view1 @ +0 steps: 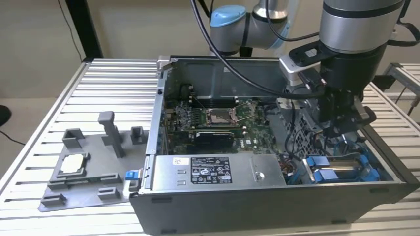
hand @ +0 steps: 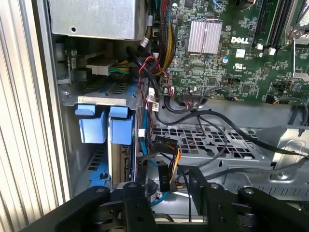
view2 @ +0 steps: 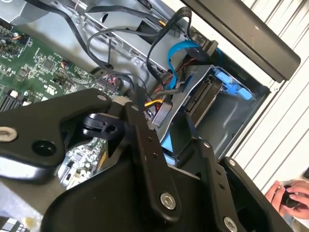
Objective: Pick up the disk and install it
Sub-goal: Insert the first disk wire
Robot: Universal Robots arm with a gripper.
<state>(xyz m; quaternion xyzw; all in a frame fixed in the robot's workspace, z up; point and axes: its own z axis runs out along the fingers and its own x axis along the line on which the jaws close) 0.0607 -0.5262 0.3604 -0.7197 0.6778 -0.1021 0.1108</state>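
A table (view1: 105,78) of ribbed aluminium slats is seen in the exterior view, and an open computer case (view1: 262,201) is laid on its side across the middle and the exterior view's right. A silver and black robot arm (view1: 354,29) is positioned over the end of the case at the exterior view's right. Inside the case, a boxy metal power supply (view1: 210,169) with a white label is set along the near wall, and a green motherboard (view1: 203,118) is laid flat behind it. On the table at the exterior view's left, well apart from the arm, a grey plastic fixture (view1: 92,172) with upright posts is placed. A metal drive bay (view1: 354,164) is fitted in the near corner of the case, below the arm. The black hand (view1: 343,129) is held just above that bay, with its two fingers (view2: 145,145) spread moderately wide and nothing gripped between them (black and coloured cables (hand: 193,116) are seen through the gap in the first wrist view). The disk (hand: 120,140) is seated in the bay, stood on edge, with its blue carrier tab turned up toward the hand; it is near the fingertips but apart from them. A small square silvery chip (view1: 72,164) is rested on the fixture. A person's fingers (view2: 289,195) are glimpsed beyond the case wall in the second wrist view.
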